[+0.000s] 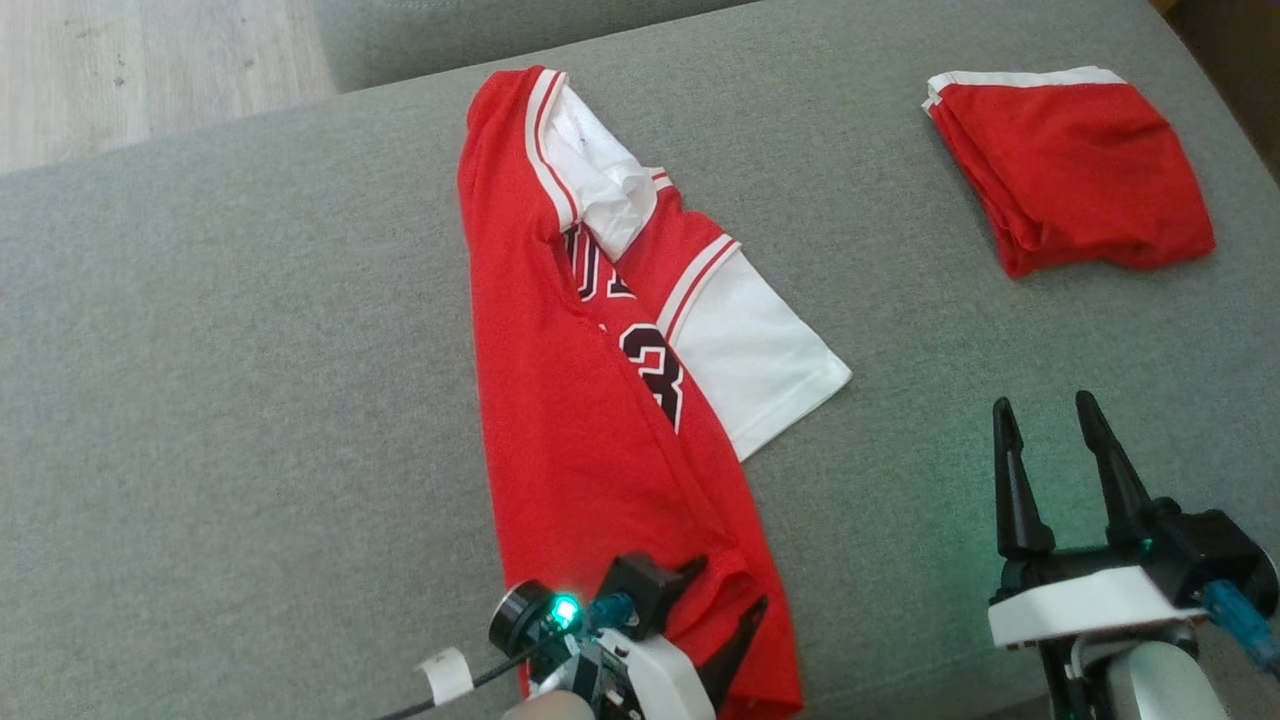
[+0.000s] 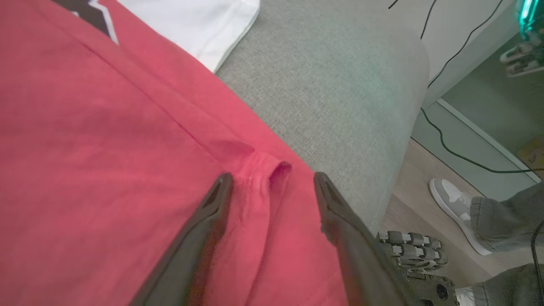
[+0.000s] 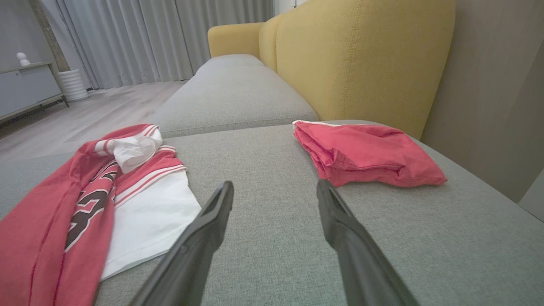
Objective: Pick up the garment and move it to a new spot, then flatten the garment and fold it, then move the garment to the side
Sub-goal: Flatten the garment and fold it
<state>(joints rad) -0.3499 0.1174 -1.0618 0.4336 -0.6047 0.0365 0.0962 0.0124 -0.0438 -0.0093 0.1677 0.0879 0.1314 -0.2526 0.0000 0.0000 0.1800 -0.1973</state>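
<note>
The garment is a red jersey with white sleeves and dark numbers, doubled lengthwise into a long strip on the grey sofa cushion. My left gripper is down at its near hem, open. In the left wrist view the left gripper straddles a small raised pucker of the red garment, and its fingers are not closed on it. My right gripper stands open over bare cushion to the right of the jersey. In the right wrist view the right gripper holds nothing, and the garment lies to its left.
A second red garment, folded, lies at the cushion's far right corner. A yellow sofa back rises behind it. The cushion's near edge drops to the wood floor, where a person's shoe and black cables lie.
</note>
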